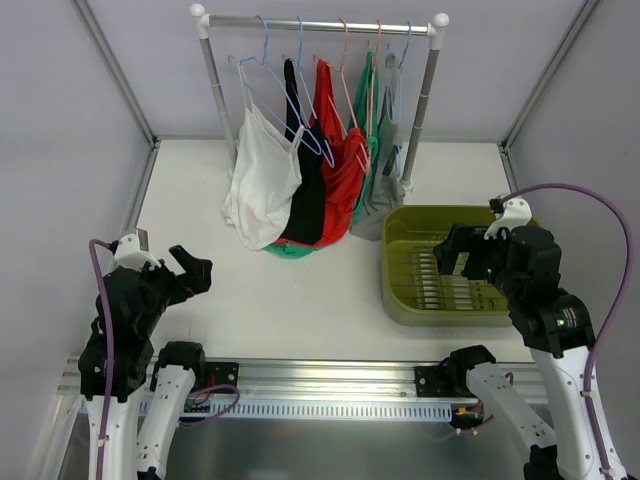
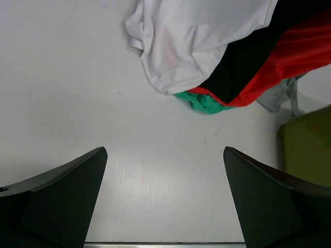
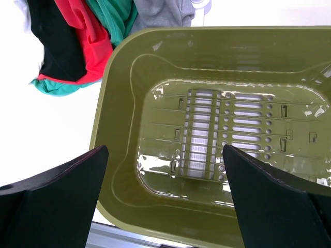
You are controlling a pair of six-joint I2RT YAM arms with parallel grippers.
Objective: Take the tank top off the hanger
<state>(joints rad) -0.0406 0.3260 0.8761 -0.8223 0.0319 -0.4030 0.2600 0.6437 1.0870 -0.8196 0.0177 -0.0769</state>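
White tank top (image 1: 262, 185) is hung from the rack (image 1: 320, 24) at the far side, w/ more tops (image 1: 335, 180) hung to its right. Left hand (image 2: 164, 151) is held apart over bare worktop (image 1: 300, 300), nothing gripped. Right hand (image 3: 164, 149) is spread apart above the green basket (image 3: 111, 77), nothing gripped either.

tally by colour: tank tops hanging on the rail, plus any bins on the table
white tank top: 1
black tank top: 1
red tank top: 1
green tank top: 1
grey tank top: 1
olive-green plastic basket: 1
Total: 6 (5 tops, 1 basket)
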